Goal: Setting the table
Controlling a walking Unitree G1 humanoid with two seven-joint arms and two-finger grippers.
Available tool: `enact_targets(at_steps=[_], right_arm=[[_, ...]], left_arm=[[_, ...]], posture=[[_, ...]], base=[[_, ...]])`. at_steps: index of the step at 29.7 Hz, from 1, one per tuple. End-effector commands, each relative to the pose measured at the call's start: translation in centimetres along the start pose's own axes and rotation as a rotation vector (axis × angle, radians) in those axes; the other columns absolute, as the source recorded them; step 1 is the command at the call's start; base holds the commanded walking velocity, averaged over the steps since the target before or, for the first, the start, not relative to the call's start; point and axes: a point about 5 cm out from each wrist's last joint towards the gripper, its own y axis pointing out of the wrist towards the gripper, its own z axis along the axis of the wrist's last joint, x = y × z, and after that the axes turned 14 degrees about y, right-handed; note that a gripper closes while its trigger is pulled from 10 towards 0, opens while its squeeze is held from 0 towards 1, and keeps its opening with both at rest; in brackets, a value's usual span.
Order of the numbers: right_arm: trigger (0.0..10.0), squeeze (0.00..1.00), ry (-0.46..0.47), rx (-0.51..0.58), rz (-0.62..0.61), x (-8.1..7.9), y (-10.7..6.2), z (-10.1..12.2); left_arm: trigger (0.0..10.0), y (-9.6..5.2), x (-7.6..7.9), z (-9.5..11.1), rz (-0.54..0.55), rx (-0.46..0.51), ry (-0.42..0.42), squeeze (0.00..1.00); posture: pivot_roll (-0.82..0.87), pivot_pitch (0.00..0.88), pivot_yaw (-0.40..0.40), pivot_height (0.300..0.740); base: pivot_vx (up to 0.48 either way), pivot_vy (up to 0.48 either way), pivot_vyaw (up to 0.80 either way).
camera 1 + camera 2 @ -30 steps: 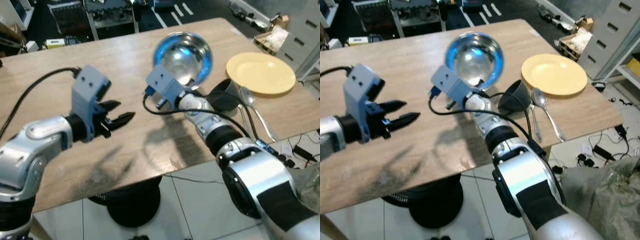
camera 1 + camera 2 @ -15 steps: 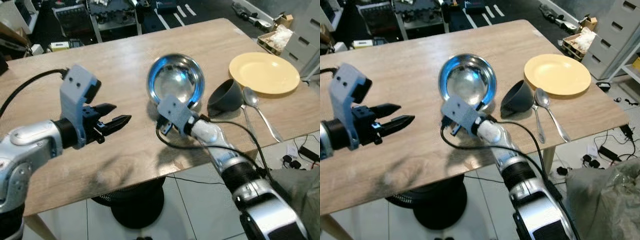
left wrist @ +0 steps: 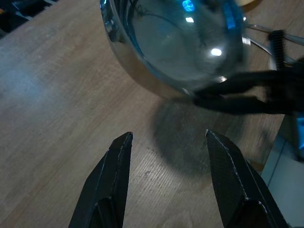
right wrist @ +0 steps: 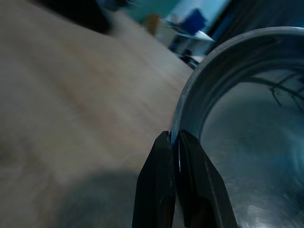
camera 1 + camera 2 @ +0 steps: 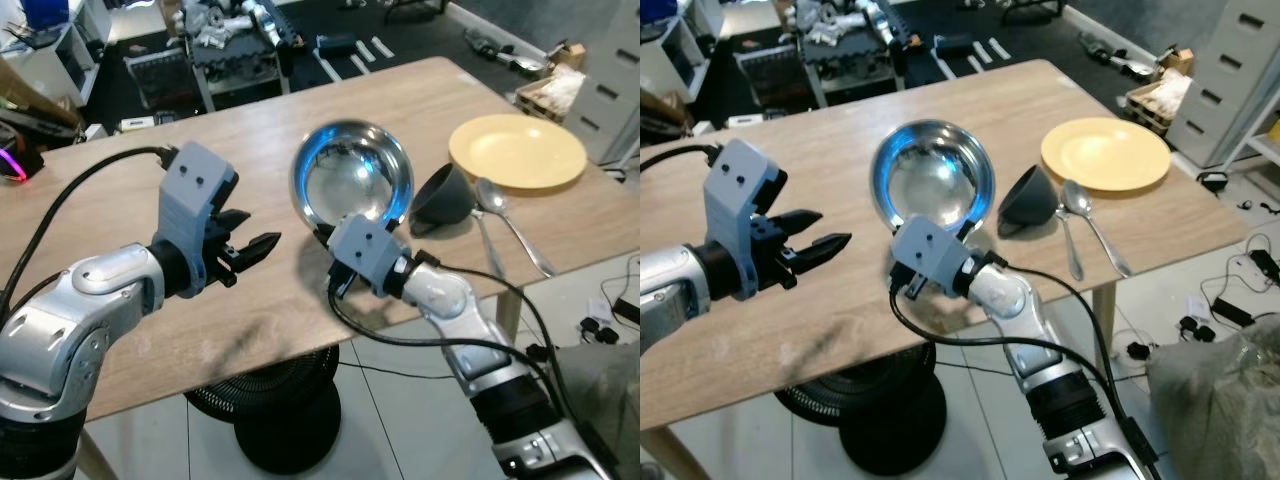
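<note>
A steel bowl (image 5: 352, 183) is being held at its near rim by the right hand (image 4: 175, 142), whose two black fingers (image 4: 159, 190) are being pressed together on the rim's thin edge, one inside and one outside (the pinch is shown plainly in the right wrist view). The bowl is being kept near the middle of the wooden worktop (image 5: 120, 190), tilted so that its open side is turned toward the robot; whether its base is touching the wood cannot be told. The left hand (image 5: 252, 250) is being held above the worktop just left of the bowl, its fingers (image 3: 111, 175) spread apart with nothing between them and pointed at the bowl's side. To the right of the bowl a dark cup (image 5: 440, 196) is lying on its side, and just beside it a spoon (image 5: 505, 218) and a second piece of cutlery are being left flat near a yellow plate (image 5: 517, 150).
</note>
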Motion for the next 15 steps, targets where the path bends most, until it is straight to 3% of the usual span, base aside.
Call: enact_targets(at_steps=[1,4,6,9,11,12,13,15], right_arm=[[10.0,0.00,-0.054,-0.033,0.091,-1.0,-0.4,0.3],[10.0,0.00,-0.081,-0.063,0.121,-1.1,-0.9,0.1],[10.0,0.00,-0.115,-0.120,0.185,-1.9,-1.8,-0.6],[10.0,0.00,-0.117,-0.148,0.207,-2.8,-1.9,-1.0],[10.0,0.06,-0.138,-0.191,0.229,-4.0,-1.5,-2.1],[10.0,0.43,-0.144,-0.214,0.231,-4.3,-1.3,-2.6],[10.0,0.96,-0.158,-0.241,0.217,-4.4,-1.1,-3.2],[10.0,0.96,-0.158,-0.241,0.217,-4.4,-1.1,-3.2]], left_arm=[[10.0,0.1,-0.1,-0.4,0.021,-0.010,0.000,0.00],[10.0,0.2,-0.1,-0.4,0.023,-0.008,-0.001,0.00],[10.0,0.4,0.1,-0.7,0.029,-0.005,-0.008,0.00],[10.0,0.6,0.2,-0.7,0.031,-0.002,-0.012,0.00],[10.0,0.8,0.3,-0.7,0.035,0.005,-0.019,0.00],[10.0,0.8,0.3,-0.6,0.037,0.009,-0.023,0.00],[10.0,0.9,0.3,-0.6,0.040,0.012,-0.025,0.00],[10.0,0.9,0.3,-0.6,0.040,0.012,-0.025,0.00]], posture=[[0.12,0.031,0.212,0.740],[0.12,0.032,0.201,0.740],[0.11,0.034,0.188,0.740],[0.11,0.035,0.184,0.740],[0.11,0.036,0.180,0.740],[0.11,0.036,0.176,0.740],[0.11,0.036,0.175,0.740],[0.11,0.036,0.175,0.740]], base=[[0.000,0.000,0.00],[0.000,0.000,0.00],[0.000,0.000,0.00],[0.000,0.000,0.00],[0.000,0.000,0.00],[0.000,0.000,0.00],[0.000,0.000,0.00],[0.000,0.000,0.00]])
